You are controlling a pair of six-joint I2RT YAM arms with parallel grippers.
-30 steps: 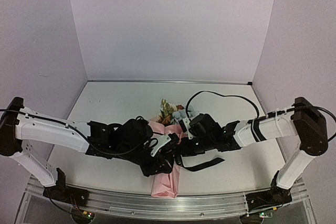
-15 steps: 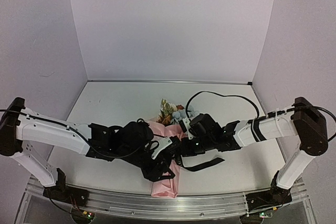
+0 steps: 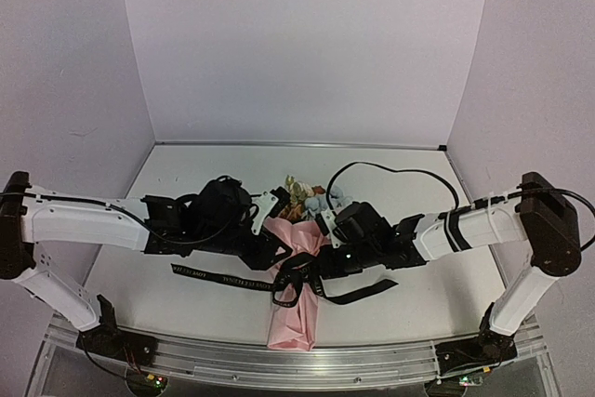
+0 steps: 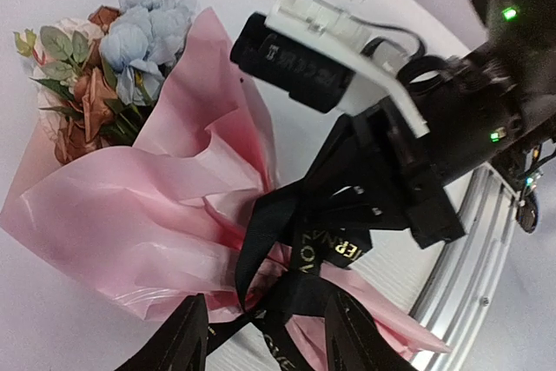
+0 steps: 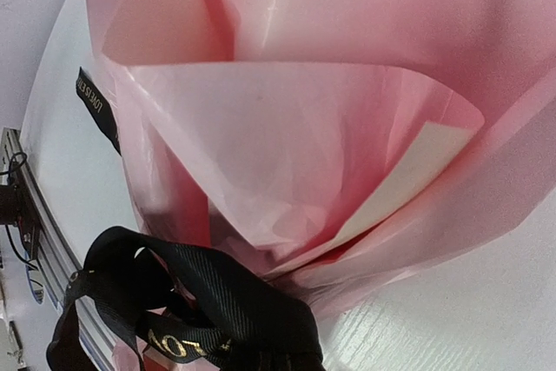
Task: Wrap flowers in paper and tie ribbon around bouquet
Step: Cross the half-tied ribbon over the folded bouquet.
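Tabletop (image 3: 186, 183): bouquet (image 3: 294, 327) roughly near-far, flowers (image 3: 307, 197) far end.

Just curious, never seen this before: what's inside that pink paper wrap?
Blue, cream and orange-brown flowers with green leaves poke from the wide end of the pink paper. Their stems are hidden by the paper, where a black ribbon crosses it.

A white table (image 3: 186, 183) meets pale lilac walls (image 3: 307, 44); a metal rail (image 3: 390, 366) edges it.

Left arm (image 3: 84, 228) and right arm (image 3: 469, 227) match: white tube links, chunky black joints. Black cable (image 3: 390, 170) arcs off the right one's 12 o'clock side, plus tiny green LEDs (image 4: 508, 13).
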